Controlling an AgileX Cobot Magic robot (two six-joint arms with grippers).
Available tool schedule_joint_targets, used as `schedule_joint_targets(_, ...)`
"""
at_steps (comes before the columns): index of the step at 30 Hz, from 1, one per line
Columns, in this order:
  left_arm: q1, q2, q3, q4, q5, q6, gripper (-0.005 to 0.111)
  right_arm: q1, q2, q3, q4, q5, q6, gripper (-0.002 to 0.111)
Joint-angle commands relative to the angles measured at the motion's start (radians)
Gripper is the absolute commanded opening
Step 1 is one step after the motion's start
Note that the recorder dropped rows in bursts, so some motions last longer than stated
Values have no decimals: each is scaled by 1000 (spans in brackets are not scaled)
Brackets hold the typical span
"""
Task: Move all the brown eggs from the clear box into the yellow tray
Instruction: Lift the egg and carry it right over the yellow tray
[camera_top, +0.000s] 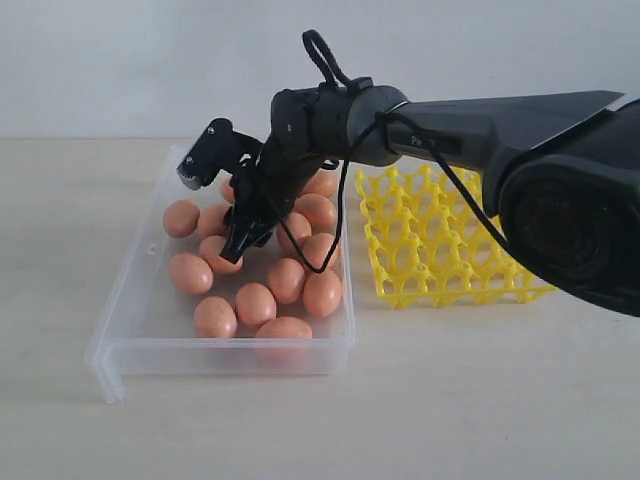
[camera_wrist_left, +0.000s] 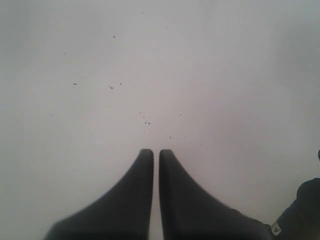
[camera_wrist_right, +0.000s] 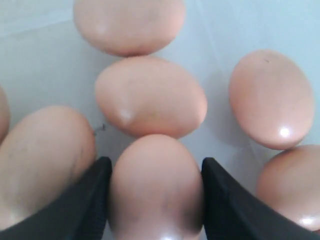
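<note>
Several brown eggs (camera_top: 255, 303) lie in the clear box (camera_top: 128, 300) at the left of the exterior view. The yellow tray (camera_top: 440, 250) stands to the right of the box, and its visible cups hold no eggs. My right gripper (camera_top: 240, 245) reaches down into the box among the eggs. In the right wrist view the right gripper (camera_wrist_right: 156, 167) has its two black fingers (camera_wrist_right: 95, 192) pressed against both sides of one brown egg (camera_wrist_right: 155, 195), which still rests among its neighbours (camera_wrist_right: 150, 95). My left gripper (camera_wrist_left: 156, 152) is shut with nothing in it, facing a bare pale wall.
The box and tray sit on a light wooden table (camera_top: 450, 400). The right arm's black cable (camera_top: 340, 215) loops down over the eggs. A pale wall stands behind the table. The left arm does not show in the exterior view.
</note>
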Motion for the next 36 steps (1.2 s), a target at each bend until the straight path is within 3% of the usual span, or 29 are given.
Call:
schedule_joint_targets(1,-4,-3,5,-8,7,-4,4,-34,-23,-4,165,-36,11,0)
schedule_joint_targets(7,-4,-3,5,-8,7,-4,4,-83,-39,45,444,-89,-99,0)
schedule_joint_targets(12,-4,-3,5,-8,7,-4,4,-89,-88,183,700,-289,-350,0)
schedule_joint_targets(16,-4,-3,5,-8,2,-4,4,-91,-120,286,1133,-400,-798,0)
schedule_joint_targets(19,-4,-3,5,-8,2,-4,4,-102,-126,336,1542,-327,-1211,0)
schedule_joint_targets(23,-4,-3,5,-8,2,-4,4,-141,-126,358,1542,-8,-1282,0)
schedule_joint_targets(26,-4,-3,5,-8,2,-4,4,-166,-139,358,1542,65,-1306,0)
schedule_joint_targets(32,-4,-3,5,-8,2,-4,4,-220,-202,371,1542,-36,-1338,0)
schedule_joint_targets(36,-4,-3,5,-8,2,-4,4,-232,-256,396,1542,-318,-1388,0)
